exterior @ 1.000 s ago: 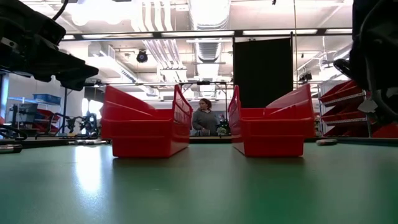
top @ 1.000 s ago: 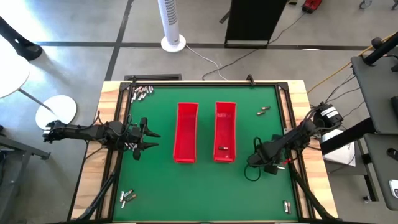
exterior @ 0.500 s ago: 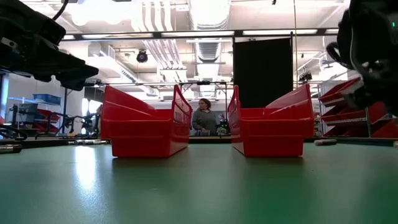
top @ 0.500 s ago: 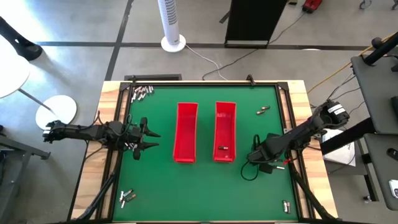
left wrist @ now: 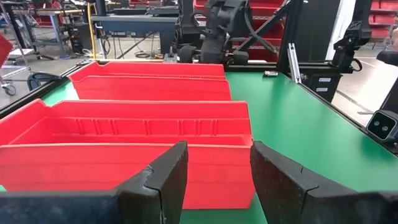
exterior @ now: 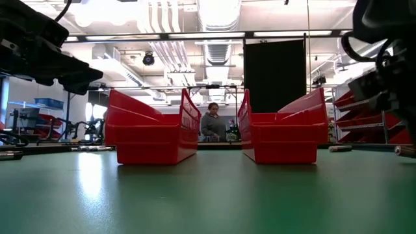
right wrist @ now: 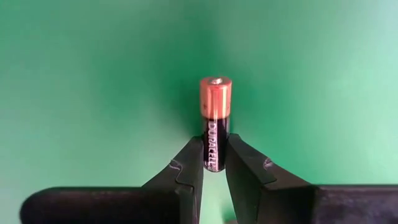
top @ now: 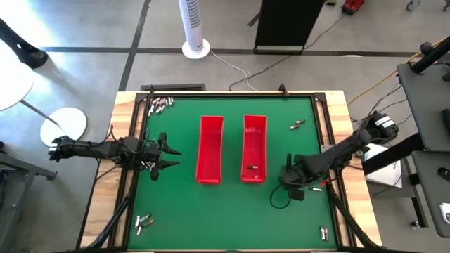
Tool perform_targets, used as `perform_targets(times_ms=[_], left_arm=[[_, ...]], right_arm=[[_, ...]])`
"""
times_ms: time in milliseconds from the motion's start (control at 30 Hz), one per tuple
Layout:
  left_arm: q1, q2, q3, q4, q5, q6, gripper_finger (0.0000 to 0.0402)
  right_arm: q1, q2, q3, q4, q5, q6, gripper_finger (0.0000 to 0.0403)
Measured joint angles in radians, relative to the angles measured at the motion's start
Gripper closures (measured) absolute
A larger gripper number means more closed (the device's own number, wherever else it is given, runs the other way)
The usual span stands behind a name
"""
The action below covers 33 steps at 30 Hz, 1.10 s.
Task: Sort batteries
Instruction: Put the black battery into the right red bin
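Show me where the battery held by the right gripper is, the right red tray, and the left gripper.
battery (right wrist: 215, 127): right wrist view, on its dark body above the fingertips.
right red tray (top: 254, 124): high view, on its bare floor.
left gripper (top: 172, 158): high view, midway between its open fingertips.

Two dark, near-black jointed arms. Left arm (top: 98, 150): slim matte black links, chunky joints, tangle of thin cables at wrist. Left gripper (left wrist: 214, 177): two wedge-shaped black fingers (left wrist: 163, 174), stepped inner faces, fine seam lines, flat dark bar across base. Right arm (top: 344, 151): black links, pale tag or label near shoulder end, black cable looped below wrist. Right gripper (right wrist: 215, 163): same black tapered fingers (right wrist: 188, 171), matte, slightly rounded tips, ridged inner steps.
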Motion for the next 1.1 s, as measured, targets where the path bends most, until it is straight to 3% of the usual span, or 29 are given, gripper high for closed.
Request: perform_targets(times_ms=[367, 833, 1100], left_arm=[[0.000, 0.002, 0.000, 0.000, 0.000, 0.000, 0.0247], [0.000, 0.002, 0.000, 0.000, 0.000, 0.000, 0.0247], [0.000, 0.002, 0.000, 0.000, 0.000, 0.000, 0.0247]], right_arm=[[0.125, 0.001, -0.006, 0.149, 0.008, 0.098, 0.0336], [0.250, 0.003, -0.085, 0.389, 0.287, 0.190, 0.0300], [0.352, 0.002, -0.149, 0.444, 0.446, 0.275, 0.0311]])
